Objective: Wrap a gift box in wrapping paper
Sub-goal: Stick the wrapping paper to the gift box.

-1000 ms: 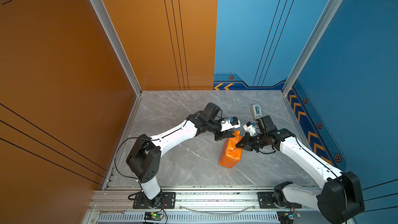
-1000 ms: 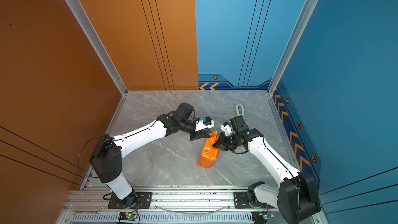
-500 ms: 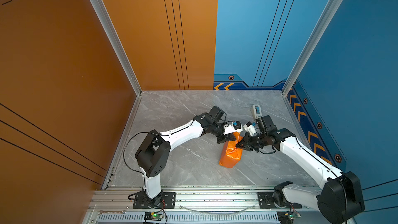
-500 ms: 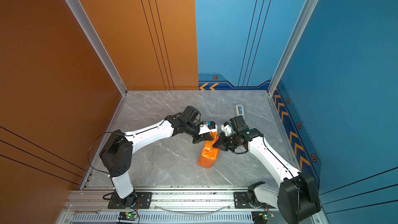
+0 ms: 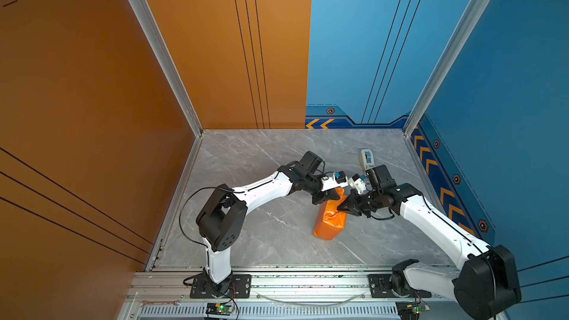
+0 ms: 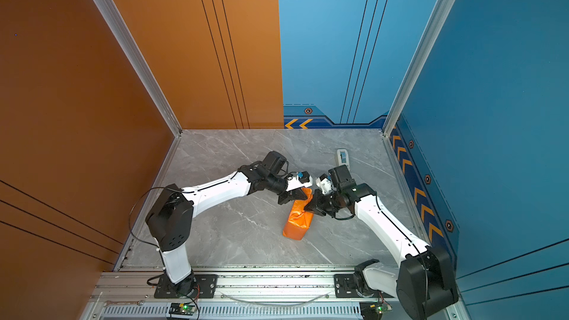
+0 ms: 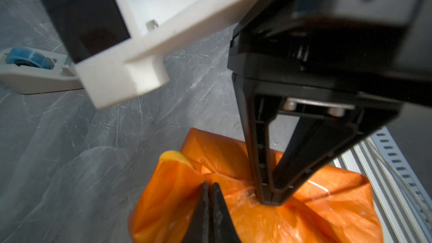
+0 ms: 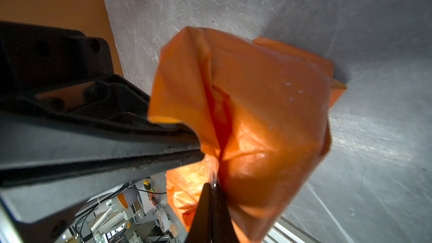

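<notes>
Bimanual wrap, end-fold stage. The paper lies on the grey marbled table as a crumpled oblong bundle, orange face outward. A sliver of its pale yellow face shows at one curled flap in the left wrist view. The box is not visible from where one stands. Both arms meet over the bundle's far end, the end away from the robot's base rail. The left gripper comes in from the bundle's left side, its jaws clenched on a raised fold, tips buried in the crease. The right gripper comes in from the bundle's right side, its jaws likewise pinched shut on gathered paper, just beside the left pair. The near end of the bundle rests flat on the table, untouched. A white dispenser with a blue roll stands beyond the bundle's far end, apart from it, towards the back wall.
</notes>
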Motion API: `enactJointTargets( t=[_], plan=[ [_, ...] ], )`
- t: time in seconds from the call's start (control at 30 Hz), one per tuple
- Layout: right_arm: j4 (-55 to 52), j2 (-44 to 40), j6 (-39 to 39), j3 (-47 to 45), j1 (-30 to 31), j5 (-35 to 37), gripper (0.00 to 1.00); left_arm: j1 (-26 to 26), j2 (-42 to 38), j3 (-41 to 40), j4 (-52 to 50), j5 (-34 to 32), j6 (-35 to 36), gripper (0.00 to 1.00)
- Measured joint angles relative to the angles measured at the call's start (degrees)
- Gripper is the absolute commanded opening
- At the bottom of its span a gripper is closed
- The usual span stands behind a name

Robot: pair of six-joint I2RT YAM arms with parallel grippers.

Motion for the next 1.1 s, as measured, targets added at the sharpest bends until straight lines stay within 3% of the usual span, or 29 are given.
enactJointTargets(
  t=[0.1,0.27,0.57,0.7,0.83,1.0,1.1],
  plan=[
    [-0.3,0.0,0.0,0.2,0.0,0.2,0.01,-0.2,0.8,0.5,0.9,-0.2,-0.9,0.03],
    [-1.5,-0.3,0.4,1.2,0.0,0.6,0.23,-0.3,0.8,0.3,2.0,-1.0,-1.1,0.01],
    [-7.3,-4.9,1.7,1.9,0.1,4.4,0.30,-0.4,0.3,-1.4,5.2,-2.4,-0.9,0.01],
    [-10.8,-6.9,1.9,3.0,0.1,6.5,0.27,-0.3,0.2,-1.6,5.8,-3.1,-0.9,0.01],
    [-12.8,-8.8,1.1,6.5,0.1,8.5,0.16,-0.4,0.0,-1.8,5.9,-3.5,-0.8,0.01],
    [-9.1,-10.8,1.8,8.2,1.3,9.0,0.01,-0.4,0.0,-1.8,5.8,-3.7,-0.3,0.01],
    [-6.0,-8.5,2.2,8.1,3.6,9.1,0.00,-0.4,-0.2,-1.9,5.8,-4.0,0.2,0.01]
  ],
)
